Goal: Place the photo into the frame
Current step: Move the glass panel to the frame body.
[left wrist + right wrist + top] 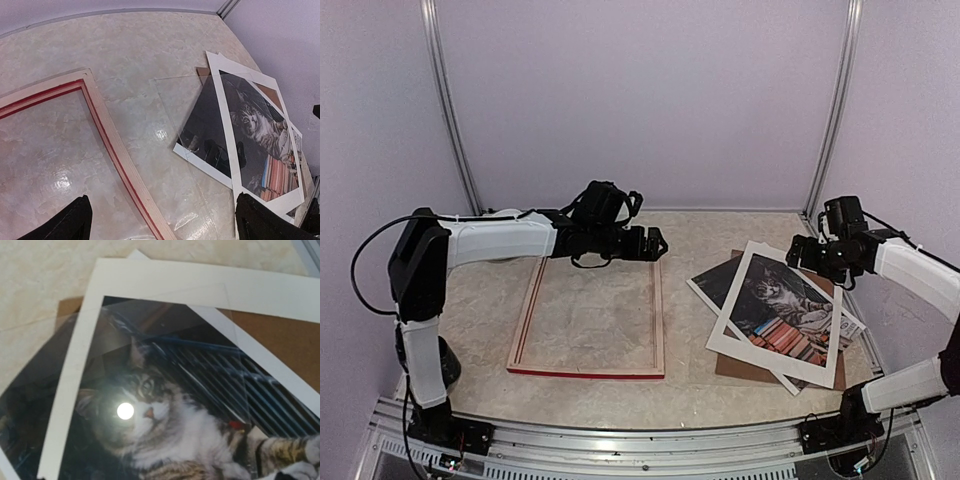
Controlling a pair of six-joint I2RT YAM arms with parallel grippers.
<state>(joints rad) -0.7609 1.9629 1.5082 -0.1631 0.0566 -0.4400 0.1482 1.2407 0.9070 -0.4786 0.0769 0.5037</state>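
Left fingers [650,243] spread wide, nothing in them, hovering over the far right corner of the frame [658,325], which lies flat on the bench [720,232] to the left, pale wood back up and a red strip along its near edge. Right fingers [817,256] hang above the far edge of the photo [785,310], and they're wide apart. The photo's face-up, cat showing, tilted under a loose white mat on the brown backing board [732,366], right of the frame and not touching it.
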